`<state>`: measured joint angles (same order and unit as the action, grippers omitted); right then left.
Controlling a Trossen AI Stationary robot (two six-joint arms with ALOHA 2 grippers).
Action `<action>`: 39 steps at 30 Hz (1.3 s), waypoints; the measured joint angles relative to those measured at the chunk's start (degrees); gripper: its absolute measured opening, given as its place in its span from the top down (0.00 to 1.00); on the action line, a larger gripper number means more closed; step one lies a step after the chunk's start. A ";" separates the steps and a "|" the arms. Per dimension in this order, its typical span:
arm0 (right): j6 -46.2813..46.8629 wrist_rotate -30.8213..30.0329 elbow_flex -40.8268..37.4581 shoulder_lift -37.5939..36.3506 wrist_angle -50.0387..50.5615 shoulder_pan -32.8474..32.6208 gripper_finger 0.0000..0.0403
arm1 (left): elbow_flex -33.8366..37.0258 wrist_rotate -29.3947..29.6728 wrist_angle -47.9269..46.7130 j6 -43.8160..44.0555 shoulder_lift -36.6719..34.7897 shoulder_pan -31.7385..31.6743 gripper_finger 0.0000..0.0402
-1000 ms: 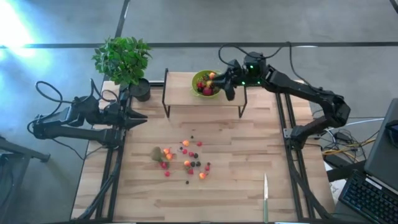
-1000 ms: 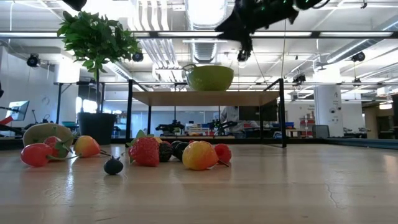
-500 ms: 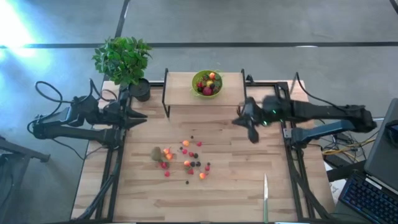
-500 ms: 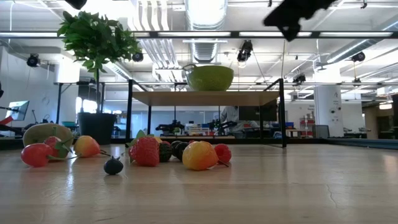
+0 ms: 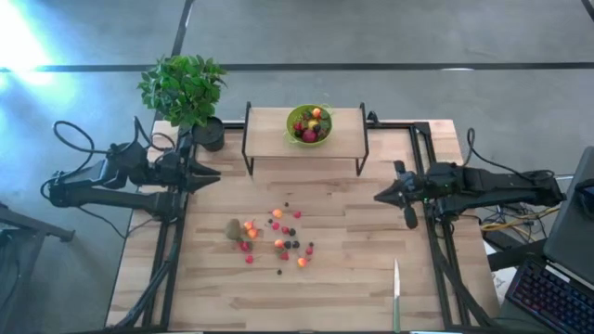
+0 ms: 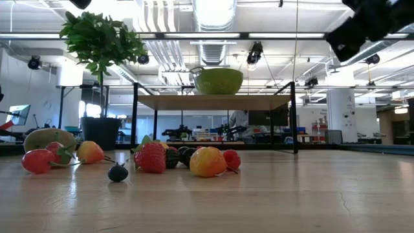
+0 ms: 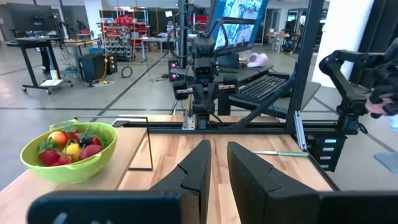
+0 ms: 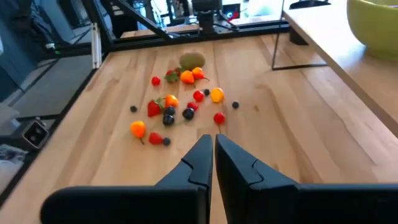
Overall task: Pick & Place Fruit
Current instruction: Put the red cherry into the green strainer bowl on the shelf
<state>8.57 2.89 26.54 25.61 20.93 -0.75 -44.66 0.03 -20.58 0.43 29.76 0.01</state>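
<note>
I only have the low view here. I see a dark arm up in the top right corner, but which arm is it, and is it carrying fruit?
Observer: It's the right gripper, over the table's right side, shut and empty.
Operator: Where's the left one?
Observer: The left gripper waits at the table's left edge, near the potted plant, slightly open.
Operator: Anything on the table I can't see?
Observer: A knife lies near the front edge, right of the loose fruit.

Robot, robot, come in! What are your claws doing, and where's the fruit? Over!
Right gripper shut, empty, right side of table. Left gripper slightly open, waiting at left edge. Loose fruit mid-table, more in green bowl on the shelf. Nothing blocking.
</note>
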 joint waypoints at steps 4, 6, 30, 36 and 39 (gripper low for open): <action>0.50 -1.72 -2.50 -6.15 1.56 0.00 0.94 | 0.00 0.00 0.04 -0.15 0.05 0.00 0.84; 1.38 -1.64 -3.24 -8.54 1.05 0.00 0.94 | 0.00 0.00 0.03 -0.17 0.21 0.00 0.84; 0.44 -2.49 -3.36 -11.96 1.22 0.00 0.91 | -3.63 -3.46 -5.81 1.04 20.14 9.26 0.50; 0.44 -2.51 -3.36 -11.89 1.27 0.00 0.88 | -8.59 -3.30 -14.93 6.17 25.67 14.43 0.46; 0.42 -2.51 -3.36 -11.85 1.25 0.00 0.86 | -9.13 -1.79 -16.94 8.68 27.68 16.92 0.47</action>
<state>8.99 0.38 23.18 13.76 22.17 -0.75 -53.79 -1.76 -37.52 9.10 57.43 16.94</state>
